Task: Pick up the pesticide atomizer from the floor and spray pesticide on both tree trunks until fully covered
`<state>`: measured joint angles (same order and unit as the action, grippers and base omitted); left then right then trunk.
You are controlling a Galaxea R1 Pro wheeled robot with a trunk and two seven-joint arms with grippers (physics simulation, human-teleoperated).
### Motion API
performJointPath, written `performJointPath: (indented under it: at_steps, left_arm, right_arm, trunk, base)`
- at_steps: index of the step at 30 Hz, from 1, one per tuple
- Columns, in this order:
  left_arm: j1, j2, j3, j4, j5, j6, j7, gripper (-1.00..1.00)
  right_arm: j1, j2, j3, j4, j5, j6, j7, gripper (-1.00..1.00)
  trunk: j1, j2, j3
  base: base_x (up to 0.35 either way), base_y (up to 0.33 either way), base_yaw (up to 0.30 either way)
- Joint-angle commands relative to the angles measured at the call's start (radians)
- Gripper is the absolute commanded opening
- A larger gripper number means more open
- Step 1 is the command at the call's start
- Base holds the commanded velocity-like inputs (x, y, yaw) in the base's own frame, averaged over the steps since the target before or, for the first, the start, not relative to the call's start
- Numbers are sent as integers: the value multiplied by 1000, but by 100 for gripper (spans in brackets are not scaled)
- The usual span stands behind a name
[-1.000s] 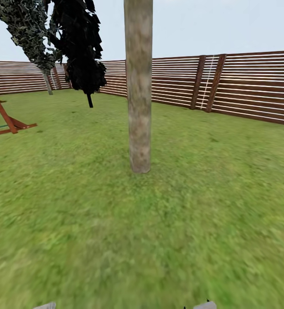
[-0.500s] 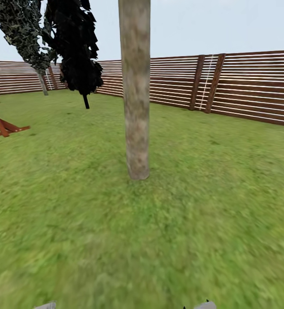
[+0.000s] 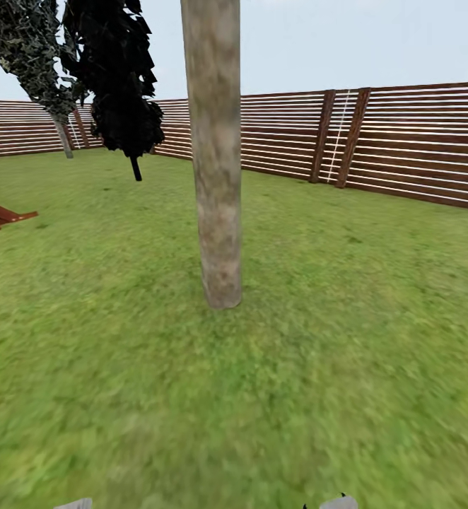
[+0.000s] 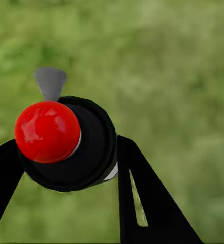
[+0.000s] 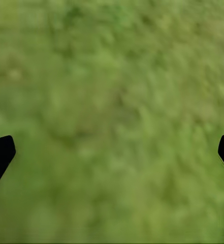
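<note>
Left gripper (image 4: 66, 168) clamps the pesticide atomizer (image 4: 66, 145), its red top facing the wrist camera, lawn beneath. Right gripper (image 5: 112, 152) gapes wide over grass, holding nothing. From the head camera, the tree trunk (image 3: 214, 155) stands upright straight ahead, slightly toward the left arm, apparently out of reach.

Atomizer in my left gripper, one tree trunk straight ahead.

I see the pesticide atomizer (image 4: 71, 145) end-on in the left wrist view: a dark round body with a glossy red top and a small grey nozzle, clamped between the left gripper (image 4: 66, 168) and its black fingers (image 4: 142, 198). The tree trunk (image 3: 215, 155) stands upright on the garden lawn (image 3: 276, 367), pale grey-brown and mottled, well in front of the slat fence.
</note>
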<state>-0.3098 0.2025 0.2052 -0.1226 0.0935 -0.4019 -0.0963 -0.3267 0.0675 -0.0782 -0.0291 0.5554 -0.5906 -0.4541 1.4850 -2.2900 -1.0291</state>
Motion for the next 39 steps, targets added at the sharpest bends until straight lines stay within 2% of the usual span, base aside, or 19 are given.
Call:
performJointPath:
  at_steps: [1, 18, 20, 22, 23, 24, 25, 26, 27, 28, 29, 30, 32, 33, 34, 36, 37, 39]
  left_arm:
    - [0, 0, 0, 0, 0, 0, 0, -100]
    - [-1, 0, -3, -8, -6, 1, -1, -100]
    - [-2, 1, -8, -16, -10, 1, -4, -100]
    - [-8, 7, -10, -31, -36, -3, -8, -100]
    - [-11, 10, -13, -46, -64, -2, -12, -100]
    - [-13, 11, -21, -64, -107, 1, -15, -100]
    - [-17, 12, -41, -97, -196, 4, -18, -100]
    - [-21, 11, -53, -124, -266, 6, -26, -100]
    - [-40, 9, -61, -158, -364, 9, -74, -100]
    - [-66, 9, -64, -172, -450, 13, -167, -100]
    - [-112, 12, -65, -182, -555, 30, -330, -100]
    - [-150, 13, -65, -185, -608, 66, -449, -100]
    - [-202, 16, -67, -191, -689, 133, -671, -100]
    - [-238, 15, -66, -205, -781, 148, -820, -100]
    - [-254, 14, -65, -216, -821, 152, -886, -100]
    - [-266, 13, -64, -247, -855, 156, -967, -100]
    - [-269, 8, -65, -264, -863, 158, -990, -100]
    - [-270, 6, -67, -269, -872, 171, -998, -100]
  right_arm:
    - [0, 1, 0, 0, 0, 0, 0, 100]
    - [0, 7, -2, -3, -3, 2, -1, 100]
    - [0, 6, -3, -51, -2, 4, 0, 100]
    - [0, 6, -2, -171, -2, 9, 2, 100]
    - [0, 6, -2, -228, -2, 18, 3, 100]
    - [0, 6, 1, -276, -1, 32, 7, 100]
    - [-2, 6, 14, -325, 0, 54, 58, 100]
    - [-10, 7, 24, -349, -1, 70, 140, 100]
    - [-36, 7, 32, -377, -1, 101, 293, 100]
    - [-62, 7, 34, -404, -1, 137, 428, 100]
    - [-86, 9, 37, -447, -1, 188, 596, 100]
    - [-100, 10, 44, -478, -1, 221, 718, 100]
    - [-158, 22, 102, -517, -1, 271, 945, 100]
    - [-203, 48, 137, -523, -1, 322, 1009, 100]
    - [-215, 60, 153, -525, -1, 345, 1023, 100]
    - [-224, 69, 173, -527, -2, 363, 1081, 100]
    - [-226, 71, 178, -527, -2, 368, 1126, 100]
    - [-227, 71, 180, -526, -2, 369, 1143, 100]
  trunk:
    - [0, 0, 0]
    - [0, 0, 0]
    - [0, 0, 0]
    - [0, 0, 0]
    - [0, 0, 0]
    - [0, 0, 0]
    - [0, 0, 0]
    - [0, 0, 0]
    - [0, 0, 0]
    - [0, 0, 0]
    - [0, 0, 0]
    - [0, 0, 0]
    - [0, 0, 0]
    - [0, 0, 0]
    - [0, 0, 0]
    - [0, 0, 0]
    - [0, 0, 0]
    - [0, 0, 0]
  base:
    - [336, -11, 0]
    - [325, -19, 0]
    - [265, 0, 0]
    - [205, 0, 0]
    - [82, 0, 0]
    - [42, 0, 0]
    - [17, 0, 0]
    - [9, 0, 0]
    - [4, 0, 0]
    - [2, 0, 0]
    - [0, 0, 0]
    - [0, 0, 0]
    - [0, 0, 0]
    - [0, 0, 0]
    - [0, 0, 0]
    - [0, 0, 0]
    - [0, 0, 0]
    - [0, 0, 0]
